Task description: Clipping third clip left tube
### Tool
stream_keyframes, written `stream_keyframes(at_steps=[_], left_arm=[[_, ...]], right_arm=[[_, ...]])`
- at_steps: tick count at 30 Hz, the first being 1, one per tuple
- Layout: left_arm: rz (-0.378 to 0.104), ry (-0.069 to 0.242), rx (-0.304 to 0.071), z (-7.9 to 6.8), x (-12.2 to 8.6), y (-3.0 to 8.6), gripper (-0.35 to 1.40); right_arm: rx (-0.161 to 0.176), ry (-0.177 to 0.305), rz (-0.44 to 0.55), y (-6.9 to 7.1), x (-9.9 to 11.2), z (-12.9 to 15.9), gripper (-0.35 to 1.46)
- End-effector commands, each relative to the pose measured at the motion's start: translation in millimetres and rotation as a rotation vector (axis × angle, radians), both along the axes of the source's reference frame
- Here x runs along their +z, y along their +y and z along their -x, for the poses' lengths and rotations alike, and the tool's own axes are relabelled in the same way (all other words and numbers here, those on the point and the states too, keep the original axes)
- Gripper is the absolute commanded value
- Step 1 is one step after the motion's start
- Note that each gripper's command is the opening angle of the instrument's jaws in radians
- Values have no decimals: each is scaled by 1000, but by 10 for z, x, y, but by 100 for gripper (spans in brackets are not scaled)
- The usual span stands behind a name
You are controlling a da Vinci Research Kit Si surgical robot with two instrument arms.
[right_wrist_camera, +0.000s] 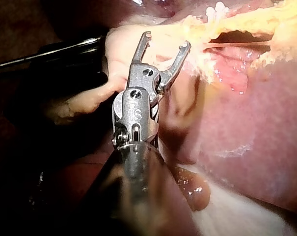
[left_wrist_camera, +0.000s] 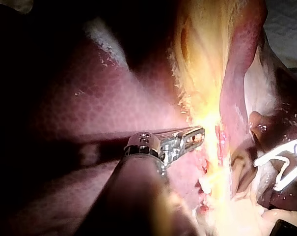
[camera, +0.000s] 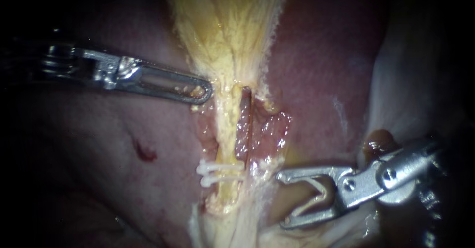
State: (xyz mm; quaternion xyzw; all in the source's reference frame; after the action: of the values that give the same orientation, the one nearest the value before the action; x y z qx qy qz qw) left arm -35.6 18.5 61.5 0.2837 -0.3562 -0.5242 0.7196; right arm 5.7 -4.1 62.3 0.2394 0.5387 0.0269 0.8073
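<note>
Nearest the endoscope, the slim silver right instrument point(camera: 283, 199) comes in from the lower right. Its claw stands wide open. Both jaws bear on the legs of a white V-shaped clip point(camera: 322, 193) held between them, its mouth turned toward the tubes. The right wrist view shows the same claw point(right_wrist_camera: 166, 40) spread, with pale tissue ahead of it.

Just past its tips and apart from them, the left tube point(camera: 228, 129), a pale yellow strand, runs up the middle of the opened bed. Two white clips point(camera: 217, 168) sit across its lower part, one just above the other, level with the open claw. Beside it to the right lies a thinner reddish-brown tube point(camera: 250, 122), with glistening pink raw tissue around both.

Further on, the long slotted silver left instrument point(camera: 207, 92) reaches in from the left. Its claw is closed, jaws lying together, the tip touching the yellow tissue at the tube's upper end. Yellow shreds show through its slot, but I cannot tell whether it pinches any tissue.

Farthest off, pale yellow fibrous tissue point(camera: 227, 25) fans out, with the mottled purple-red liver point(camera: 114, 139) on either side.
</note>
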Motion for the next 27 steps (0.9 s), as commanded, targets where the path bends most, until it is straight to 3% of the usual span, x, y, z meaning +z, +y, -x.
stream_keyframes(at_steps=[1,6,10,16,20,27], left_arm=[[0,-1,1,-1,0,0,-35],[-7,-5,7,-18,-15,7,-35],[-3,9,-6,-38,-36,17,-35],[7,3,-40,-63,-70,28,-35],[8,1,-50,-70,-80,31,-35],[9,2,-51,-71,-80,28,-35]], right_arm=[[0,0,0,0,0,0,50],[1,-1,0,1,1,0,50],[3,-3,-5,1,2,0,50],[5,-5,-10,2,2,0,50],[6,-5,-10,2,3,-1,50],[12,-9,-16,4,2,-8,50]])
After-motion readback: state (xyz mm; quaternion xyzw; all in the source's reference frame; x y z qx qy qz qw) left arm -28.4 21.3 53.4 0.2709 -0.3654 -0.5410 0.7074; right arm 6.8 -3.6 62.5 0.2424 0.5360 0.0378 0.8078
